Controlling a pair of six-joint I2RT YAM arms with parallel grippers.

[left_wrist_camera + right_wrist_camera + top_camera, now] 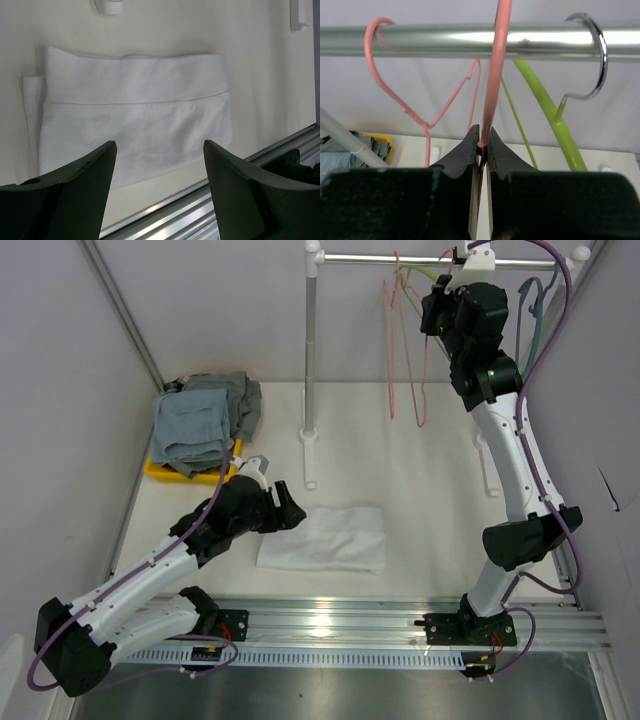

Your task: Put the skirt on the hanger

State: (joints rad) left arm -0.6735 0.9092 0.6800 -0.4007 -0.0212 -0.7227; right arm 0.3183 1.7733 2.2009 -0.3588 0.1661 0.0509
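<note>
At the table's far left corner, a yellow tray holds a pile of grey and blue garments. The left gripper, jaws wide apart and holding nothing, sits low at the left edge of the white skirt, which lies folded flat near the middle of the table's near edge, just beside the aluminium base rail. At the far right, the right gripper is raised to the clothes rail, jaws clamped on the stem of a pink hanger that crosses the rail, with a pink wire hanger on its left and a green hanger with a chrome hook on its right.
</note>
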